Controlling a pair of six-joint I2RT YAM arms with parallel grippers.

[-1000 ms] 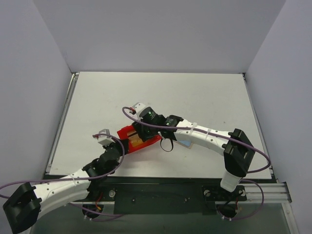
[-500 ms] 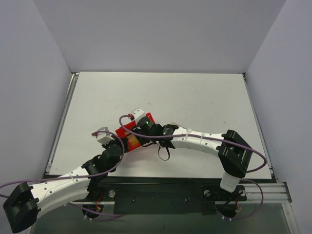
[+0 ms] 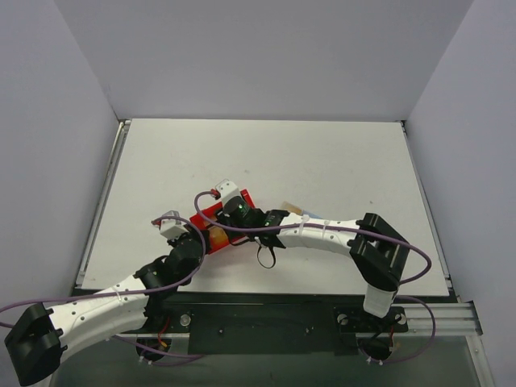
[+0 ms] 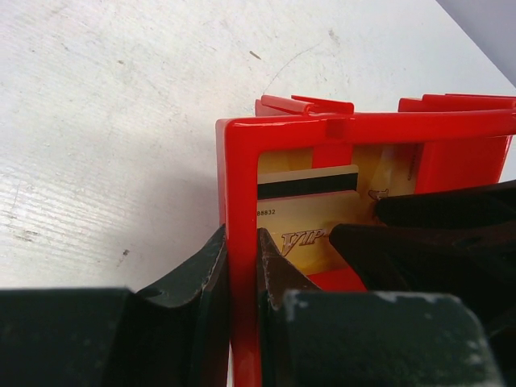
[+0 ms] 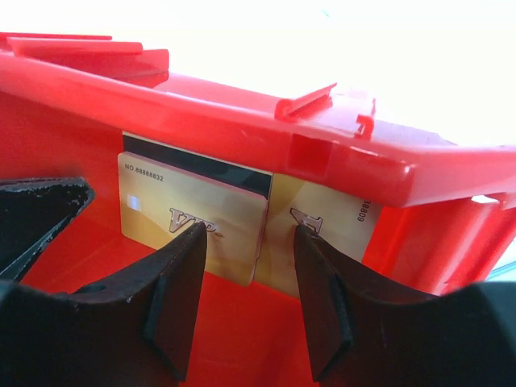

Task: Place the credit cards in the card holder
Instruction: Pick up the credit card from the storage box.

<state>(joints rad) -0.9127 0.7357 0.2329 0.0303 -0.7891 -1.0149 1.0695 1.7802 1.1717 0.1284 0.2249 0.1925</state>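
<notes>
Two orange-yellow credit cards (image 5: 193, 211) (image 4: 310, 211) stand overlapping against the inner wall of a red plastic bin (image 3: 211, 218). My left gripper (image 4: 242, 242) (image 3: 196, 239) is shut on the bin's near wall (image 4: 240, 185), one finger outside and one inside. My right gripper (image 5: 250, 235) (image 3: 234, 214) is open inside the bin, its fingertips just in front of the cards, one tip before each card. The beige-tan card holder (image 3: 292, 208) lies on the table right of the bin, mostly hidden behind my right arm, with a little light blue lining showing.
The red bin's far rim (image 5: 242, 121) rises just behind the cards. My right fingers (image 4: 419, 242) crowd the bin's inside next to my left gripper. The white table (image 3: 322, 161) stretches behind the bin, between grey walls.
My right gripper has moved left and down into the bin, facing the cards. The bin shifted slightly toward the back left. The card holder's edge still shows behind my right arm.
</notes>
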